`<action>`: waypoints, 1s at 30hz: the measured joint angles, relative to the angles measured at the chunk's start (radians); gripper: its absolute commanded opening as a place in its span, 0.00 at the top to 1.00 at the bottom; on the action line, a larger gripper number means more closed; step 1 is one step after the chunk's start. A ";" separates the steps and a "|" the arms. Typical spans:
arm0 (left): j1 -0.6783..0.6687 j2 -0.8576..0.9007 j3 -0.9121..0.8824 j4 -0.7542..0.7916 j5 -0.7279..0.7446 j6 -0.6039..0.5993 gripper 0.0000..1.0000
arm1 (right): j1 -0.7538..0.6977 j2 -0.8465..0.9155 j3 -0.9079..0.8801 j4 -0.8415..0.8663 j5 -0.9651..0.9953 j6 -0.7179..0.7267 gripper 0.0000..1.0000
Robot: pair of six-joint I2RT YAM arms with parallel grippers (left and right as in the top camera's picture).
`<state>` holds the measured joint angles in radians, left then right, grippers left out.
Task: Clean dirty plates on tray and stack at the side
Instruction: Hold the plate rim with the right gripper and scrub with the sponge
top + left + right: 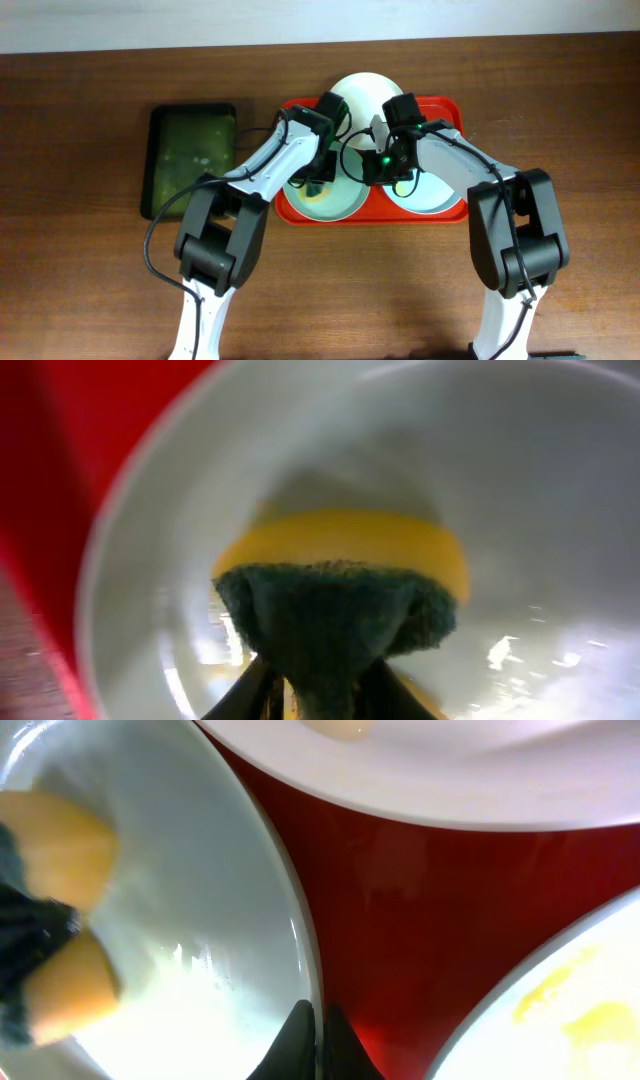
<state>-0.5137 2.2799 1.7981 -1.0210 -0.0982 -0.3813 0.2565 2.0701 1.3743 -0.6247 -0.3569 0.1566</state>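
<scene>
The red tray holds three plates. A white plate sits at the back, a pale aqua plate at front left and another at front right. My left gripper is shut on a yellow sponge with a dark green scouring face and presses it into the front left plate. My right gripper is shut on that plate's right rim. The sponge shows at the left of the right wrist view. The front right plate has yellow smears.
A smaller dark green tray lies on the brown wooden table left of the red tray. Both arms reach in from the front and cross over the red tray's front half. Black cables loop between the wrists.
</scene>
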 measured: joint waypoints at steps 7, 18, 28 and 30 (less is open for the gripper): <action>0.088 0.044 0.175 -0.142 -0.032 0.000 1.00 | 0.005 0.003 0.000 -0.002 -0.018 0.000 0.96; 0.075 0.058 0.077 0.059 0.306 0.001 1.00 | 0.003 0.003 0.004 -0.007 -0.017 0.001 0.96; 0.047 -0.013 0.043 -0.071 -0.204 -0.057 1.00 | 0.014 0.016 0.137 -0.158 0.011 -0.002 0.96; 0.076 -0.080 0.035 -0.061 -0.196 -0.059 1.00 | 0.010 0.016 0.171 -0.225 0.055 -0.007 0.96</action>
<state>-0.4374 2.1994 1.8332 -1.0817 -0.2947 -0.4400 0.2665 2.0861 1.5452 -0.8497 -0.3023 0.1493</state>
